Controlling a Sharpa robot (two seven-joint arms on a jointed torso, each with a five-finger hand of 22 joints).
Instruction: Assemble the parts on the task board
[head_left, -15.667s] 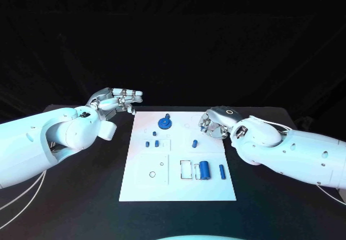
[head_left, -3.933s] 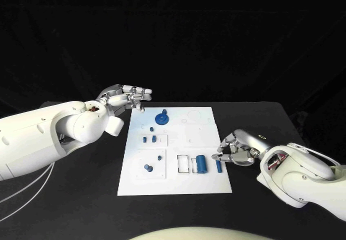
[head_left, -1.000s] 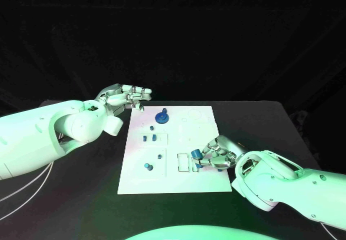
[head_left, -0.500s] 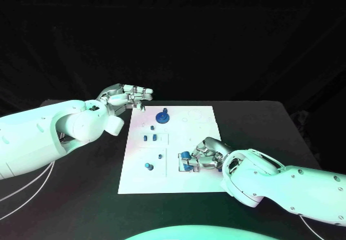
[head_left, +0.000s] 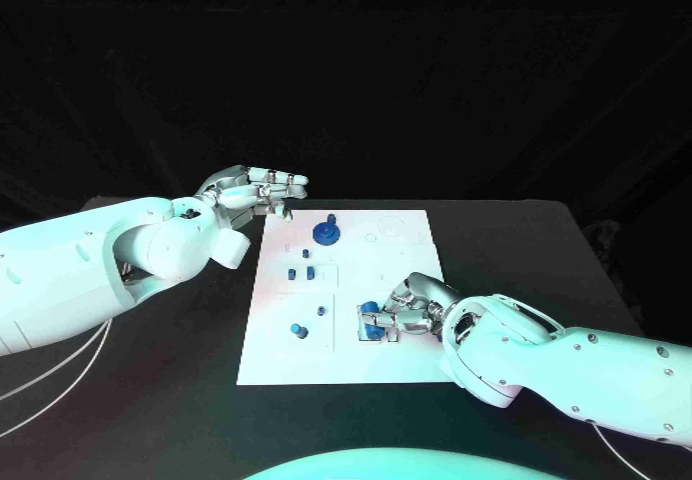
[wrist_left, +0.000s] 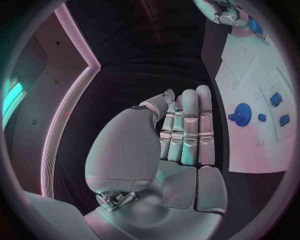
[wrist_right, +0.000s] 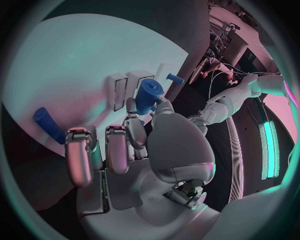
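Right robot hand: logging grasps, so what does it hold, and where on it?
The right robot hand holds the blue cylinder, thumb and a finger pinching its side.

black table (head_left: 173, 400) with just the white task board (head_left: 310, 365) lying flat in the middle of it

Parts (head_left: 300, 272) on task board (head_left: 407, 362), table (head_left: 548, 250) beneath
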